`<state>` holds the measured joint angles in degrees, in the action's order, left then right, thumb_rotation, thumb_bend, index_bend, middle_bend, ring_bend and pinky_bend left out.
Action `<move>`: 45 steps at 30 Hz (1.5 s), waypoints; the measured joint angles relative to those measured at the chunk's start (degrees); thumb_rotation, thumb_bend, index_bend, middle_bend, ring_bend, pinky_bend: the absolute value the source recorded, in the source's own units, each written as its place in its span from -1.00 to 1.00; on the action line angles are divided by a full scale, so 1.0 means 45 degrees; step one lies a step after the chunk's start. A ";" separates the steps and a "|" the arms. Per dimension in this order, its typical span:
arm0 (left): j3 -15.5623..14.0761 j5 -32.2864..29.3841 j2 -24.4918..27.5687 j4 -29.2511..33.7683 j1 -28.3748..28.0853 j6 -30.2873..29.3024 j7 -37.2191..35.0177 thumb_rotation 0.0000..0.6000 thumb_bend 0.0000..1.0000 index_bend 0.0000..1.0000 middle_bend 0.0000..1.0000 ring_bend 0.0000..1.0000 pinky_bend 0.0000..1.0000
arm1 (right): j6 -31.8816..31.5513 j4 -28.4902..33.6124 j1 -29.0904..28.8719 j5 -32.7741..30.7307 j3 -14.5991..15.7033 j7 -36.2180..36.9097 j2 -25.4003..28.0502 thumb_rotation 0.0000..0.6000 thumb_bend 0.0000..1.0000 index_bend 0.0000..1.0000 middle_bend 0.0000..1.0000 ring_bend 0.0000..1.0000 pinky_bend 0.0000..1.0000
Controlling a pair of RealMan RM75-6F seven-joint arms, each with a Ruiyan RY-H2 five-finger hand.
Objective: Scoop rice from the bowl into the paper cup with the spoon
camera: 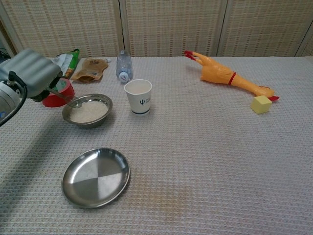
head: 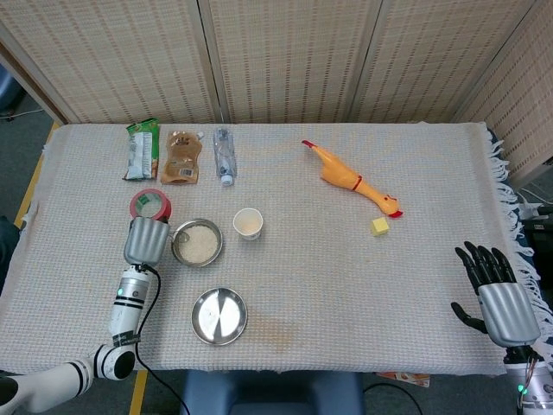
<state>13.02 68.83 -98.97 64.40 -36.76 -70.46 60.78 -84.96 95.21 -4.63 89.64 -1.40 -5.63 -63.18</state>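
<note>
The table (head: 346,285) is covered with a pale woven cloth and carries all the things. The rubber chicken (head: 350,180) lies on the far right part of it, with a small yellow cube (head: 379,226) just beside its head. The left hand (camera: 30,72) is raised at the left side of the rice bowl (camera: 87,111); its fingers are closed around the handle of the spoon (camera: 68,99), and the spoon's head reaches down over the bowl's left rim, at the edge of the rice. The right hand (head: 494,290) is held raised at the right edge of the table, well apart from everything, with its dark fingers spread and nothing in it. An empty steel plate (camera: 95,176) lies in front of the bowl, toward the robot. The bowl is filled with white rice. A roll of red tape (head: 149,205) sits just behind the left hand. At the far left stand in a row a green packet (head: 141,149), a brown pouch (head: 181,157) and a small lying bottle (head: 224,155). The paper cup (camera: 138,96) stands upright just to the right of the bowl, near it but not touching.
</note>
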 measured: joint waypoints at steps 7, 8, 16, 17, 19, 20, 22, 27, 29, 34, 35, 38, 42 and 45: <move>-0.0467 0.0661 -0.0905 -0.1783 -0.0297 -0.0466 0.0330 1.00 -0.22 0.33 1.00 1.00 1.00 | 0.0017 0.0089 0.0027 0.0055 0.0053 0.0045 0.0090 1.00 -0.72 -1.00 -1.00 -1.00 -1.00; -0.0531 0.0759 -0.1026 -0.2004 -0.0329 -0.0520 0.0310 1.00 -0.22 0.33 1.00 1.00 1.00 | 0.0005 0.0091 0.0034 0.0045 0.0046 -0.0001 0.0088 1.00 -0.72 -1.00 -1.00 -1.00 -1.00; -0.0874 0.1111 -0.1538 -0.2970 -0.0395 -0.0493 0.0027 1.00 -0.22 0.29 1.00 1.00 1.00 | -0.0186 0.0240 0.0144 0.0244 0.0119 -0.0242 0.0101 1.00 -0.72 -1.00 -1.00 -1.00 -1.00; -0.0938 0.1185 -0.1599 -0.3070 -0.0391 -0.0497 -0.0032 1.00 -0.22 0.29 1.00 1.00 1.00 | -0.0192 0.0252 0.0152 0.0245 0.0121 -0.0232 0.0111 1.00 -0.72 -1.00 -1.00 -1.00 -1.00; -0.0997 0.1252 -0.1661 -0.3139 -0.0370 -0.0507 -0.0140 1.00 -0.22 0.29 1.00 1.00 1.00 | -0.0195 0.0272 0.0161 0.0250 0.0123 -0.0214 0.0126 1.00 -0.72 -1.00 -1.00 -1.00 -1.00; -0.1026 0.1293 -0.1686 -0.3153 -0.0348 -0.0523 -0.0210 1.00 -0.22 0.29 1.00 1.00 1.00 | -0.0191 0.0274 0.0162 0.0252 0.0124 -0.0216 0.0128 1.00 -0.72 -1.00 -1.00 -1.00 -1.00; -0.1040 0.1342 -0.1693 -0.3113 -0.0326 -0.0551 -0.0334 1.00 -0.22 0.29 1.00 1.00 1.00 | -0.0162 0.0273 0.0155 0.0241 0.0121 -0.0217 0.0126 1.00 -0.72 -1.00 -1.00 -1.00 -1.00; -0.0965 0.1313 -0.1536 -0.2470 -0.0265 -0.0528 -0.0605 1.00 -0.22 0.30 1.00 1.00 1.00 | -0.0082 0.0258 0.0132 0.0140 0.0083 -0.0177 0.0136 1.00 -0.72 -1.00 -1.00 -1.00 -1.00; -0.0914 0.1205 -0.1381 -0.1990 -0.0227 -0.0415 -0.0681 1.00 -0.22 0.30 1.00 1.00 1.00 | -0.0086 0.0253 0.0132 0.0125 0.0065 -0.0160 0.0145 1.00 -0.72 -1.00 -1.00 -1.00 -1.00; -0.0778 0.0830 -0.0914 -0.0827 -0.0156 0.0055 -0.0976 1.00 -0.22 0.30 1.00 1.00 1.00 | -0.0108 0.0262 0.0149 0.0162 0.0077 -0.0153 0.0156 1.00 -0.72 -1.00 -1.00 -1.00 -1.00; -0.0725 0.0724 -0.0804 -0.0622 -0.0143 0.0171 -0.1152 1.00 -0.22 0.30 1.00 1.00 1.00 | -0.0104 0.0263 0.0150 0.0162 0.0077 -0.0141 0.0161 1.00 -0.72 -1.00 -1.00 -1.00 -1.00; -0.0549 0.0407 -0.0476 -0.0046 -0.0122 0.0440 -0.1487 1.00 -0.22 0.30 1.00 1.00 1.00 | -0.0075 0.0259 0.0143 0.0171 0.0085 -0.0126 0.0167 1.00 -0.72 -1.00 -1.00 -1.00 -1.00; -0.0324 0.0260 -0.0067 0.0354 -0.0127 0.0368 -0.1613 1.00 -0.22 0.30 1.00 1.00 1.00 | -0.0047 0.0266 0.0136 0.0206 0.0107 -0.0160 0.0167 1.00 -0.72 -1.00 -1.00 -1.00 -1.00; -0.0229 0.0264 0.0045 0.0330 -0.0139 0.0112 -0.1623 1.00 -0.22 0.30 1.00 1.00 1.00 | -0.0039 0.0290 0.0139 0.0227 0.0122 -0.0195 0.0167 1.00 -0.72 -1.00 -1.00 -1.00 -1.00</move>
<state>11.99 70.02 -98.77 65.89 -37.39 -69.96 53.48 -85.14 96.52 -4.00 90.66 -0.85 -6.51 -62.43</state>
